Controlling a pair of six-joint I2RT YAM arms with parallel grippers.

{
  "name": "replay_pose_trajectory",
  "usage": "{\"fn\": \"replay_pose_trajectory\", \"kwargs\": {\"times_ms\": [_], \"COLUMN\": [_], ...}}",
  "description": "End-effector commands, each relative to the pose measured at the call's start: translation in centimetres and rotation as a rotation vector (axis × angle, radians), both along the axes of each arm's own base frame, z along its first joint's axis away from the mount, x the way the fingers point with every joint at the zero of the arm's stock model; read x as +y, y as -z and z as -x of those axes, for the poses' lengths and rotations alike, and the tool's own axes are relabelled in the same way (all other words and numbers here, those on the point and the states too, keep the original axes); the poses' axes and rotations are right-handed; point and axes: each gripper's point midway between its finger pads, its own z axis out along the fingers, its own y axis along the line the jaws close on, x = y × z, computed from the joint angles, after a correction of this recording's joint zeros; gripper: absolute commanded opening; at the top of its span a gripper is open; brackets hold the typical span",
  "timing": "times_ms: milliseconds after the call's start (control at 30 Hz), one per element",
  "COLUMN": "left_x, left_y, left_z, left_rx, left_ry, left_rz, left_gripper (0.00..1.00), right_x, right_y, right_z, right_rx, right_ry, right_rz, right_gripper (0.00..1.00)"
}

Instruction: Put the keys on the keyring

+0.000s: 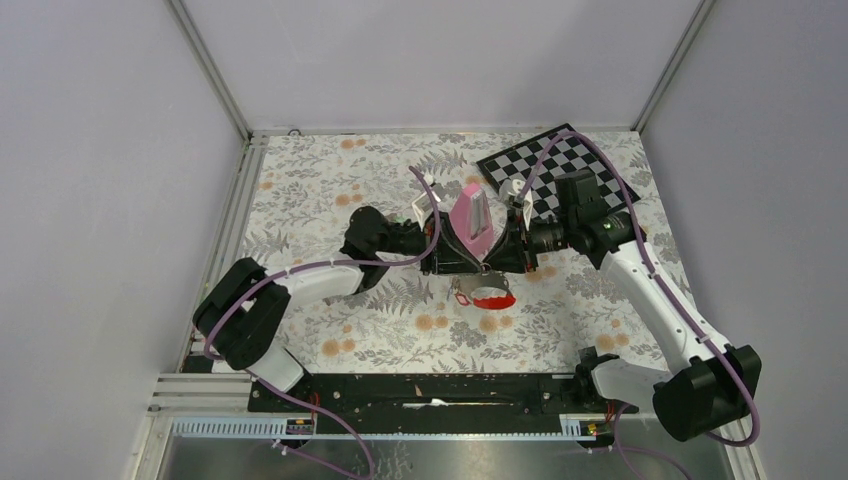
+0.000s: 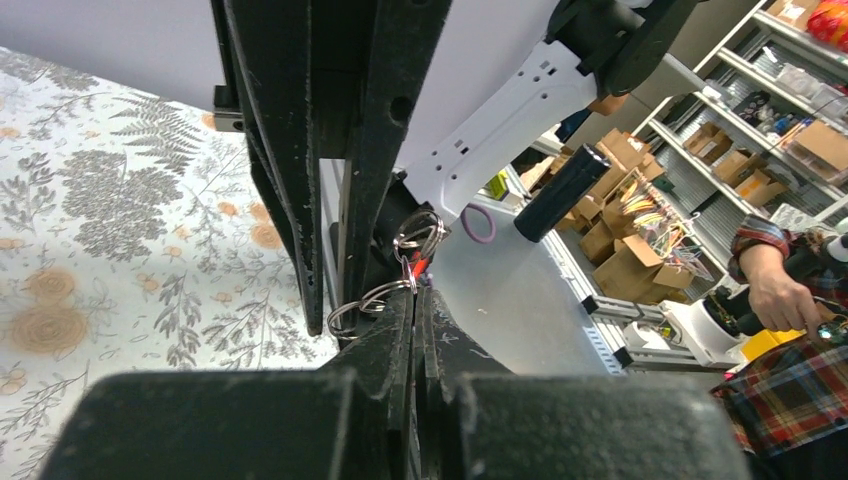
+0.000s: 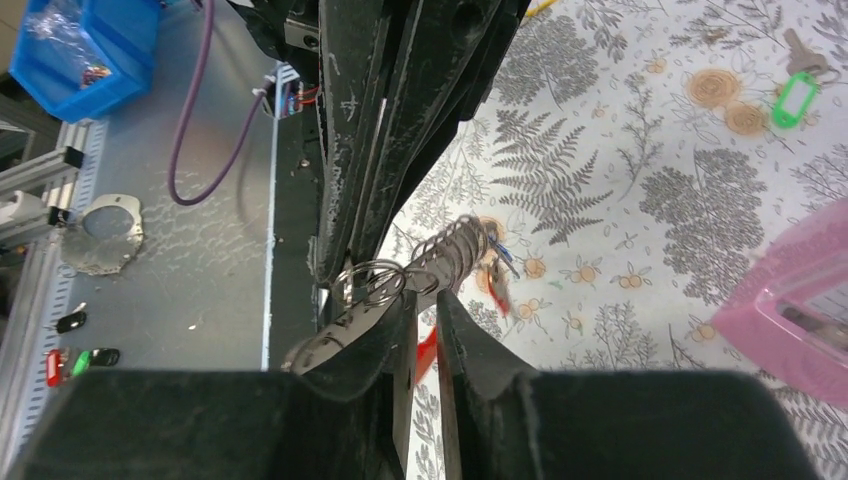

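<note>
Wire split ring (image 2: 355,308) sat pinched in the shut left gripper (image 2: 415,300). The right gripper (image 3: 425,300) stood a slit apart, its hold unclear. The keyring (image 1: 493,296) sat just below both. A sideways nudge could probably pop the ring free. The pink pyramid (image 1: 471,220) crowded close behind.

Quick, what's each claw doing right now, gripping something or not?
Left gripper: jaws closed, pinching a thin metal ring at the tips.
Right gripper: jaws nearly together, a slim gap showing; whether they grip anything cannot be told.
</note>
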Motion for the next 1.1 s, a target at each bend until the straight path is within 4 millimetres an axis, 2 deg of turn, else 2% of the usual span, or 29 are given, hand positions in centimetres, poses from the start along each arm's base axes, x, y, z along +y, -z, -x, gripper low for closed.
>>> {"fn": "replay_pose_trajectory", "kwargs": {"times_ms": [0, 233, 333, 667, 900, 1067], "left_x": [-0.5, -1.2, -1.2, -1.2, -0.4, 0.3], "left_y": [-1.3, 1.5, 1.6, 0.2, -0.7, -1.4], "left_z": [-2.6, -5.9, -6.6, -5.3, -4.1, -2.5], "left_rx": [-0.090, -0.088, -0.100, -0.113, -0.119, -0.138], "left_ry": [-0.091, -0.222, -0.255, -0.185, -0.129, -0.066], "left_rz": [-0.003, -0.205, -0.240, -0.184, -0.131, -0.065], "left_gripper": [0.00, 0.00, 0.00, 0.00, 0.00, 0.00], "right_x": [-0.5, -1.2, -1.4, -1.8, -2.4, -2.6], "right_y": [-1.3, -1.2, -1.2, -0.5, -1.1, -2.3], "right_z": [0.7, -0.5, -0.6, -1.6, -2.6, -3.0], "right_rx": [-0.078, -0.107, -0.110, -0.099, -0.145, -0.189], "right_ry": [0.005, 0.085, 0.094, 0.155, 0.205, 0.216], "right_rz": [0.006, 0.067, 0.072, 0.090, 0.121, 0.128], "right_gripper": [0.20, 0.25, 0.30, 0.38, 0.40, 0.41]}}
